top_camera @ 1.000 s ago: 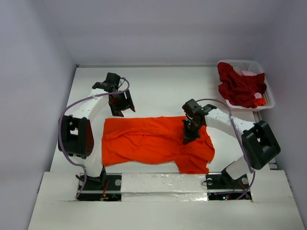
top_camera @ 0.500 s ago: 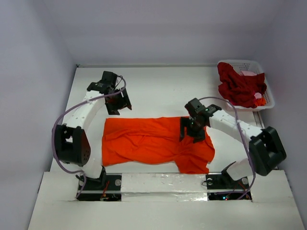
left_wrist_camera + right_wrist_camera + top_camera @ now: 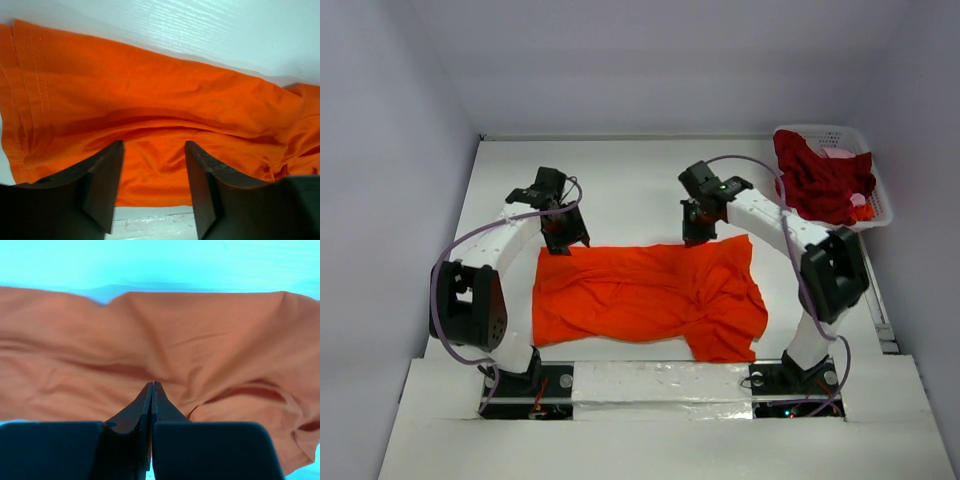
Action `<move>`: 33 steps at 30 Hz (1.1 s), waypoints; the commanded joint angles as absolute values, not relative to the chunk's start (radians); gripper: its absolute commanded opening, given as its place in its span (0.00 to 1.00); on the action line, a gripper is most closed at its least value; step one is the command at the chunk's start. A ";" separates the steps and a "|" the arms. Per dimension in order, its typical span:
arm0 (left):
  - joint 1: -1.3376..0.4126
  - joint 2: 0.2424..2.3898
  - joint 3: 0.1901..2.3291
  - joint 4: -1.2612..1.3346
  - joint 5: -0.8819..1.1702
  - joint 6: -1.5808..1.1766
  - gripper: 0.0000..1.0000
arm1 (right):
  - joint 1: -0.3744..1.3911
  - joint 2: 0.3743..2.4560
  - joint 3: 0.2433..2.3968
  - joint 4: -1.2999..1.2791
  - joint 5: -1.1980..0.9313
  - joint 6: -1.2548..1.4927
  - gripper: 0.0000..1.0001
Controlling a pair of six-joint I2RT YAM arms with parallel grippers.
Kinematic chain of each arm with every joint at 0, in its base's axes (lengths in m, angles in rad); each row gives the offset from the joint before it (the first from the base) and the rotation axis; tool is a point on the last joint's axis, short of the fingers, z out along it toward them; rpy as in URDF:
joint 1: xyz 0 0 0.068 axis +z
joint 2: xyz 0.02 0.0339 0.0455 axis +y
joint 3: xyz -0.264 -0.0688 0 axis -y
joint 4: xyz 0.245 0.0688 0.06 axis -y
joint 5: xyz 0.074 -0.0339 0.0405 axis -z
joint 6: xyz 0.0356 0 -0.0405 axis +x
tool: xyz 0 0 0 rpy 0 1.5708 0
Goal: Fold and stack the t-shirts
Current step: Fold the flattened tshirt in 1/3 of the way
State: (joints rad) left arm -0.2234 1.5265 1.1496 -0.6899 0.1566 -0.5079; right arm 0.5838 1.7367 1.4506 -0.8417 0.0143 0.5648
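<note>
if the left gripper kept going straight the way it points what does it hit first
Most likely the orange t-shirt: the left gripper is open, and the wrist view shows cloth straight ahead between its jaws. How close it is I cannot tell.

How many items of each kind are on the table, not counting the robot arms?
Orange t-shirt: 1
Dark red t-shirt: 1
Pink cloth: 1
White basket: 1
Total: 4
</note>
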 commanded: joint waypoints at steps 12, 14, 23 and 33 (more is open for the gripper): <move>-0.230 1.631 1.144 -0.595 0.172 -0.500 0.51 | 0.453 1.841 1.413 -0.739 -0.052 0.557 0.00; -0.230 1.652 1.155 -0.601 0.182 -0.492 0.51 | 0.428 1.839 1.420 -0.739 -0.069 0.555 0.00; -0.230 1.712 1.204 -0.601 0.233 -0.491 0.51 | 0.387 1.861 1.385 -0.712 -0.156 0.575 0.00; -0.230 1.692 1.172 -0.592 0.238 -0.497 0.51 | 0.387 1.813 1.266 -0.675 -0.155 0.566 0.00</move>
State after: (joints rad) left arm -0.2237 1.7191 1.1679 -0.5911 0.2287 -0.5022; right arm 0.3809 1.8580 1.2926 -0.7189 -0.1432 0.5720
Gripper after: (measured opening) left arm 0.513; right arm 0.010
